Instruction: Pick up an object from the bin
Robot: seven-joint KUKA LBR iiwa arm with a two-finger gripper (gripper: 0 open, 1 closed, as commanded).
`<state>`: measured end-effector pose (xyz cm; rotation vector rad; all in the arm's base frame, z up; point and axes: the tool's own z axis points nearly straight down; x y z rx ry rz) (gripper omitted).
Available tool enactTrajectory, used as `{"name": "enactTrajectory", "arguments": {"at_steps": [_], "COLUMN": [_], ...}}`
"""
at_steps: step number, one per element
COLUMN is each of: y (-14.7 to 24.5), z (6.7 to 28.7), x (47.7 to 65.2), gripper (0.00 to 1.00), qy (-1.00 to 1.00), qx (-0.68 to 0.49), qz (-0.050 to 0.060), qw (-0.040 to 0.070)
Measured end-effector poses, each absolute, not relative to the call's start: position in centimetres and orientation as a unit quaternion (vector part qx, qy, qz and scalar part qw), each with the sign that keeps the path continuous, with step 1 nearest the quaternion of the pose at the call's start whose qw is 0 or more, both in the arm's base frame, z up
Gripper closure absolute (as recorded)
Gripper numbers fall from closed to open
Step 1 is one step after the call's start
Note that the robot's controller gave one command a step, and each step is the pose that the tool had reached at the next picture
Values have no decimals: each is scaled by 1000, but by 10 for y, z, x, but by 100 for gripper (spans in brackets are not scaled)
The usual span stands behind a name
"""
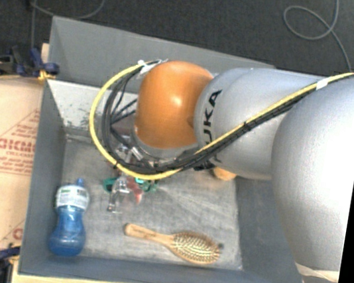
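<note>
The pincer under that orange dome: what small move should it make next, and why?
Probably ease straight down a little. The pincer hangs by a small red-and-green thing near the grey metal bin's middle; the blue plastic bottle and wooden hairbrush lie apart from it.

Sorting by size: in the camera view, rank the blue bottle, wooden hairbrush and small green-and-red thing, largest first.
Largest, too close to rank: blue bottle (bulkier) and wooden hairbrush (longer).
Smallest: small green-and-red thing, partly hidden.
</note>
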<state>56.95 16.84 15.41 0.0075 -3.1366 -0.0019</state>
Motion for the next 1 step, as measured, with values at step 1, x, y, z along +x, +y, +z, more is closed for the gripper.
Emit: {"name": "enactTrajectory", "arguments": {"at_steps": [1], "y": [168], "z": [159], "x": [572], "gripper": [0], "qy": [-1000], "qx": [1], "qz": [-1], "qw": [-1]}}
